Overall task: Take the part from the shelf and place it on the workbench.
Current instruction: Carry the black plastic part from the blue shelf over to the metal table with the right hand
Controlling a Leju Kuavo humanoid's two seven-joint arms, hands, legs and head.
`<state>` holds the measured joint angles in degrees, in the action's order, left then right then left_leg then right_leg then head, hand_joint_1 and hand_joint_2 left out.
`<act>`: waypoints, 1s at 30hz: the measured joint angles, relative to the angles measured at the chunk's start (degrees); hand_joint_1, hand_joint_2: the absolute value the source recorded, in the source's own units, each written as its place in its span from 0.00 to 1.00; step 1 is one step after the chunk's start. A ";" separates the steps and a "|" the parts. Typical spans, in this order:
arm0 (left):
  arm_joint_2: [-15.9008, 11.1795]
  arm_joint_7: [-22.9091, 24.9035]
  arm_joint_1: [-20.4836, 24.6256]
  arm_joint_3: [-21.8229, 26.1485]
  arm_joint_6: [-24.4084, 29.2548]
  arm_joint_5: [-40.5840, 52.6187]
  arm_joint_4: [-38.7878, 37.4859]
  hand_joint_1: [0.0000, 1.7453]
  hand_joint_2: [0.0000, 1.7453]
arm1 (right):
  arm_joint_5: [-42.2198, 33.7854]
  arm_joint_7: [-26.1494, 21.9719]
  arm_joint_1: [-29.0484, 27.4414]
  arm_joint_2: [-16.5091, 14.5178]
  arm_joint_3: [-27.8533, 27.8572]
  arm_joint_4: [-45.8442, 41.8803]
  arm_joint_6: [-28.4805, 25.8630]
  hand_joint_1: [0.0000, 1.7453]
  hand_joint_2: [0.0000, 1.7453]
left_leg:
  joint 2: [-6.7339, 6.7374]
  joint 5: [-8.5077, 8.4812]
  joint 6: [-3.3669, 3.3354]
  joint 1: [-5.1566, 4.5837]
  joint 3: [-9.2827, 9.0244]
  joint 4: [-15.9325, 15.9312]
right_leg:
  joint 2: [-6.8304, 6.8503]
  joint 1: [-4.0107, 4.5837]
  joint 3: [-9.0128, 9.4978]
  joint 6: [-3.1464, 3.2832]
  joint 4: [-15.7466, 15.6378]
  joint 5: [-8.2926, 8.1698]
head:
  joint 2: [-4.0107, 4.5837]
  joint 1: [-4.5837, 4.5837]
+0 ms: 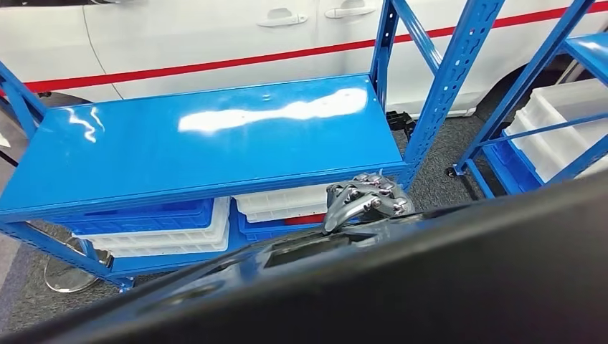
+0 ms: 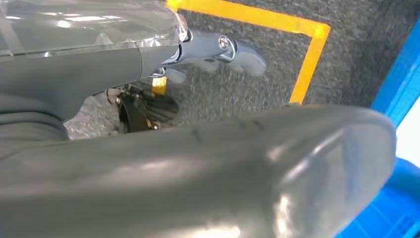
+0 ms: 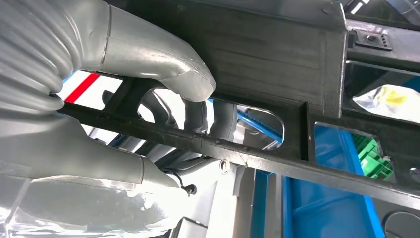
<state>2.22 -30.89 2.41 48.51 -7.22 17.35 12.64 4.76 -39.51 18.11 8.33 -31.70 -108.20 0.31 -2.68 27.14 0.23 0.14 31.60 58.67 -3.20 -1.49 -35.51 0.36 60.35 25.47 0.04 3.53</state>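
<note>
A big black plastic part [image 1: 444,287] stretches across the near side of the head view, tilted up to the right. My right hand [image 1: 367,201] grips its upper edge, just in front of the blue bench top [image 1: 208,136]. In the right wrist view the right hand [image 3: 99,99] has its thumb over a bar of the black part [image 3: 257,54] and its grey fingers [image 3: 198,114] hooked through an opening. My left hand [image 2: 148,158] hangs over grey carpet, its fingers [image 2: 233,49] stretched out away from the thumb and holding nothing.
The bench top is bare and glossy. White bins [image 1: 279,201] and blue bins [image 1: 143,215] sit on the level under it. A second blue rack with white bins [image 1: 566,122] stands at the right. A white car [image 1: 215,36] with a red stripe is behind. Yellow floor tape [image 2: 307,64] lies near the left hand.
</note>
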 joint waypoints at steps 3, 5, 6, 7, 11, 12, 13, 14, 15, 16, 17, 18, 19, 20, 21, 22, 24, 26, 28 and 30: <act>-0.03 -0.31 0.09 0.01 -0.03 0.01 0.01 0.00 0.00 | 0.30 0.19 0.28 0.02 -0.03 -0.13 -0.02 0.99 1.00 | 1.31 -1.11 -0.91 0.29 -0.57 -1.70 | 0.66 0.17 -0.60 -0.88 0.92 0.65 | 0.00 0.05; 0.02 -0.61 0.05 0.02 -0.11 0.11 0.00 0.00 0.00 | 0.54 0.32 0.48 0.06 -0.09 -0.16 -0.10 0.99 1.00 | 2.38 -1.58 -1.38 0.26 -0.63 -2.34 | 2.03 0.33 -3.09 -1.05 6.17 3.85 | 0.00 0.04; 0.03 -0.78 0.00 0.03 -0.15 0.19 0.00 0.00 0.00 | 0.59 0.36 0.49 0.13 -0.14 -0.16 -0.17 0.99 1.00 | 2.90 -1.62 -1.50 0.17 -0.48 -2.28 | 2.32 0.31 -4.82 -1.12 9.78 5.64 | 0.00 0.04; 0.03 -0.95 -0.05 0.03 -0.18 0.27 -0.01 0.00 0.00 | 0.61 0.36 0.41 0.21 -0.18 -0.16 -0.25 0.99 1.00 | 3.44 -1.61 -1.55 0.09 -0.33 -2.18 | 2.44 0.27 -6.20 -1.21 12.78 6.75 | 0.00 0.05; 0.06 -1.46 -0.05 0.03 -0.20 0.61 -0.01 0.00 0.00 | 0.61 0.37 -0.02 0.50 -0.44 -0.38 -0.52 0.99 1.00 | 5.16 -1.36 -1.47 -0.02 -0.09 -1.63 | 3.44 0.25 -3.69 -1.20 9.07 3.38 | 0.01 0.03; 0.08 -1.51 -0.04 0.03 -0.20 0.66 -0.01 0.00 0.00 | 0.62 0.38 -0.04 0.56 -0.52 -0.51 -0.59 0.99 1.00 | 5.46 -1.20 -1.32 -0.05 -0.07 -1.39 | 4.45 0.34 -1.85 -1.03 5.81 2.29 | 0.01 0.03; 0.09 -1.57 -0.05 0.03 -0.20 0.68 -0.01 0.00 0.00 | 0.64 0.43 -0.05 0.61 -0.61 -0.67 -0.66 0.99 1.00 | 5.73 -0.95 -1.09 -0.19 0.08 -1.02 | 5.36 0.55 -0.34 -0.77 3.03 1.56 | 0.01 0.05; 0.10 -1.66 -0.06 0.04 -0.20 0.70 -0.01 0.00 0.00 | 0.71 0.58 -0.07 0.66 -0.70 -0.88 -0.74 0.99 1.00 | 6.00 -0.71 -0.81 -0.32 0.20 -0.71 | 6.02 0.71 0.77 -0.45 0.90 1.10 | 0.01 0.13; 0.10 -1.78 -0.05 0.04 -0.19 0.70 -0.01 0.00 0.00 | 0.81 0.82 -0.10 0.71 -0.78 -1.14 -0.85 0.99 1.00 | 6.27 -0.53 -0.50 -0.45 0.29 -0.49 | 6.35 0.89 1.23 -0.12 -0.17 1.06 | 0.01 0.22; 0.09 -1.95 -0.02 0.05 -0.21 0.70 -0.01 0.00 0.00 | 0.98 1.11 -0.12 0.74 -0.84 -1.40 -0.99 0.99 1.00 | 6.55 -0.45 -0.19 -0.54 0.31 -0.40 | 5.98 1.05 1.16 0.20 -0.28 1.03 | 0.00 0.32; 0.07 -2.12 0.01 0.05 -0.24 0.73 -0.01 0.00 0.00 | 1.23 1.46 -0.10 0.77 -0.89 -1.70 -1.18 0.99 1.00 | 6.76 -0.49 0.10 -0.52 0.21 -0.36 | 5.63 0.97 1.02 0.52 -0.40 0.82 | 0.00 0.38; 0.05 -2.25 0.05 0.06 -0.28 0.78 -0.01 0.00 0.00 | 1.50 1.80 0.02 0.79 -0.96 -1.94 -1.37 0.99 1.00 | 6.50 -0.22 0.44 -0.42 0.26 -0.13 | 5.41 0.91 0.91 0.85 -0.54 0.55 | 0.00 0.41; 0.05 -2.33 0.05 0.07 -0.36 0.84 -0.01 0.00 0.00 | 1.75 2.06 0.25 0.79 -1.06 -2.13 -1.54 0.99 1.00 | 5.84 0.62 0.79 -0.29 0.52 0.71 | 5.23 0.79 0.78 1.20 -0.68 0.25 | 0.01 0.50; 0.04 -2.36 0.03 0.07 -0.44 0.93 -0.01 0.00 0.00 | 1.95 2.31 0.54 0.79 -1.15 -2.28 -1.69 0.99 1.00 | 4.93 2.15 1.15 -0.13 1.22 2.64 | 5.10 0.66 0.60 1.51 -0.82 -0.06 | 0.01 0.64; 0.05 -2.36 0.00 0.08 -0.51 1.01 -0.01 0.00 0.00 | 2.03 2.46 0.82 0.79 -1.26 -2.37 -1.82 0.99 1.00 | 4.00 4.23 1.47 0.06 2.31 5.54 | 4.96 0.64 0.43 1.72 -0.82 -0.24 | 0.01 0.79; 0.05 -2.36 -0.03 0.08 -0.56 1.04 -0.01 0.00 0.00 | 2.05 2.58 1.02 0.79 -1.36 -2.42 -1.94 0.99 1.00 | 3.48 6.34 1.73 0.18 3.63 9.21 | 4.82 0.66 0.20 1.83 -0.81 -0.39 | 0.01 0.90; 0.03 -2.36 -0.07 0.13 -0.57 1.06 -0.01 0.00 0.00 | 2.05 2.81 1.18 0.79 -1.54 -2.44 -2.10 0.99 1.00 | 3.24 8.48 2.02 0.33 5.43 14.61 | 4.55 0.74 -0.25 1.84 -0.72 -0.67 | 0.00 0.97; 0.03 -2.36 -0.11 0.24 -0.56 1.05 -0.01 0.00 0.00 | 2.05 2.96 1.30 0.79 -1.63 -2.44 -2.15 0.99 1.00 | 3.22 6.50 1.98 0.43 3.61 12.11 | 4.27 0.72 -0.65 1.66 -0.59 -1.01 | 0.00 0.98; 0.02 -2.36 -0.07 0.34 -0.52 1.05 -0.01 0.00 0.00 | 2.05 2.98 1.54 0.79 -1.63 -2.49 -2.17 0.99 1.00 | 2.99 3.26 1.57 0.42 -0.79 4.10 | 4.05 0.74 -0.90 1.28 -0.52 -1.41 | 0.00 0.97; 0.01 -2.35 0.00 0.39 -0.34 1.05 -0.01 0.00 0.00 | 1.98 2.99 1.78 0.80 -1.65 -2.54 -2.20 0.99 1.00 | 2.71 1.94 0.86 0.12 -3.00 -0.60 | 3.93 0.74 -1.09 0.61 -0.55 -1.95 | 0.00 0.99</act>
<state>2.23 -33.24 2.41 48.90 -7.56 18.40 12.63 6.75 -36.52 19.89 9.13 -33.35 -110.74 -1.89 0.03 29.08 1.10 0.26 28.60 58.07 0.73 -0.75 -36.60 0.98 59.80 23.52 0.04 4.52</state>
